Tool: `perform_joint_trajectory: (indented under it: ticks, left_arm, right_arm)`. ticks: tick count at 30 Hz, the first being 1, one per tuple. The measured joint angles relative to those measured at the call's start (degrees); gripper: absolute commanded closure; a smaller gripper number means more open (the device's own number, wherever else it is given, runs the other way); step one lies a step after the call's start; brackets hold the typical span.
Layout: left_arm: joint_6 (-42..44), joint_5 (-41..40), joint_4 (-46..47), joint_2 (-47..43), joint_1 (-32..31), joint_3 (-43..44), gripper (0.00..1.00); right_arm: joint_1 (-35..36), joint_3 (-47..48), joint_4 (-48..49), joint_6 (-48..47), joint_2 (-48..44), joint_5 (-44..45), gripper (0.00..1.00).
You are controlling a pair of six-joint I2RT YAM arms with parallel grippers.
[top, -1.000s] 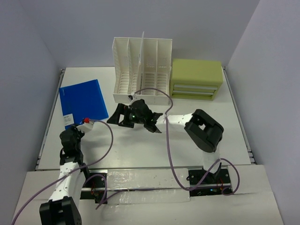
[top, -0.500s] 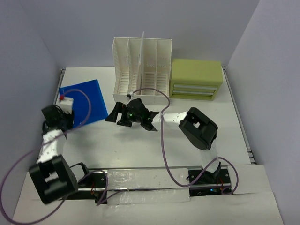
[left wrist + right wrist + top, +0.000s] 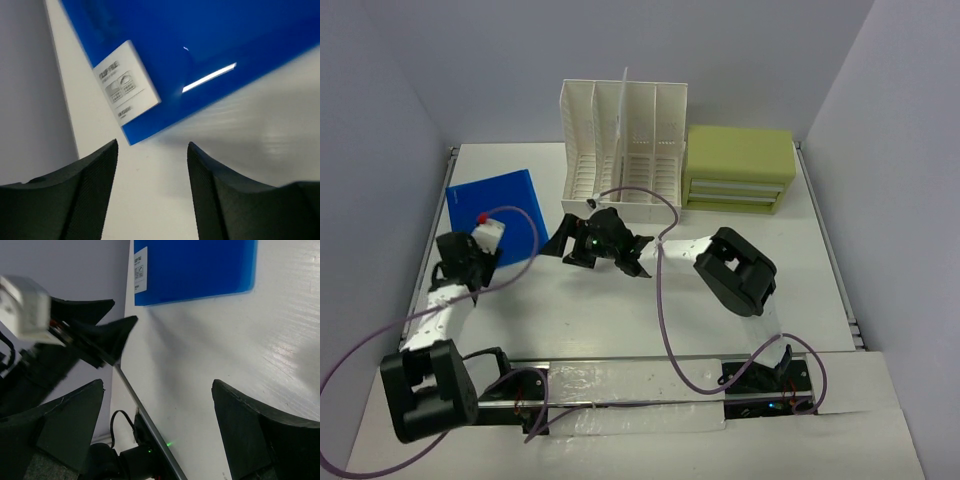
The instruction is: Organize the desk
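On the far left, I had the left gripper low over the large flat white table with thin metal edge rails, which lay under both arms and filled the whole workspace. Its fingers were spread with nothing between them, and in the wrist view they pointed at the near corner of the flat glossy blue plastic folder, the corner with the white label. The folder lay flush on the table close to the left rail. I judged that a straight closing move would skate over the slick cover or push the folder against the rail instead of lifting its edge. The left arm's thin purple cable arced over the folder, so I feared it might snag a raised corner.

Nearer the middle, the right gripper hovered just beside the folder's right edge with its jaws wide apart and empty, facing the left one. With both reaching for the same sheet, I reckoned the fingers could collide.

Further right stood the white slotted plastic file rack and the pale green box of drawers. I judged that a limp folder could catch on a rack divider and bend.
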Motion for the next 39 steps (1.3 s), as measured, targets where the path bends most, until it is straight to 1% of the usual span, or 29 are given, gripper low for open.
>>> perform_joint_trajectory:
  ticks: [2,4,7,14,19,22,26,33,37,39]
  left_arm:
    - [5.3,-4.6,5.1,-2.0,-5.1,-5.5,0.34]
    - [10.1,-8.8,9.1,-2.2,-8.0,-10.0,0.35]
    - [14.8,-14.2,12.5,0.9,-8.8,-11.7,0.35]
    - [22.4,-23.7,27.7,12.1,-9.2,-11.7,0.36]
    - [24.4,-25.9,32.5,14.6,-9.9,-12.6,0.37]
    - [24.6,-26.5,34.2,14.7,-10.4,-12.5,0.40]
    - [24.3,-26.9,35.0,14.7,-11.8,-12.4,0.45]
    - [24.3,-27.4,37.0,18.7,-12.7,-11.7,0.46]
    - [26.5,-28.7,42.0,22.5,-13.0,-11.9,0.47]
    - [28.4,-29.4,46.6,24.4,-13.2,-12.6,0.48]
  right_arm:
    - [0.0,0.0,0.0,-0.5,0.0,-0.1,0.05]
    - [0.0,0.0,-0.1,-0.7,0.0,-0.2,0.05]
    - [-0.1,0.0,-0.1,-0.9,0.0,-0.2,0.05]
    - [-0.3,0.0,-0.4,-1.0,1.5,-1.0,0.05]
    - [-0.8,0.0,-1.3,-1.1,2.6,-1.8,0.05]
    - [-1.2,0.0,-1.3,-1.2,2.6,-2.3,0.06]
    - [-1.6,0.0,-1.3,-1.3,2.6,-2.9,0.06]
    - [-3.1,-1.8,0.7,-0.5,2.6,-4.4,0.06]
    - [-4.3,-4.0,2.1,0.3,2.6,-5.1,0.06]
    - [-4.6,-4.4,2.3,0.5,2.6,-5.4,0.06]
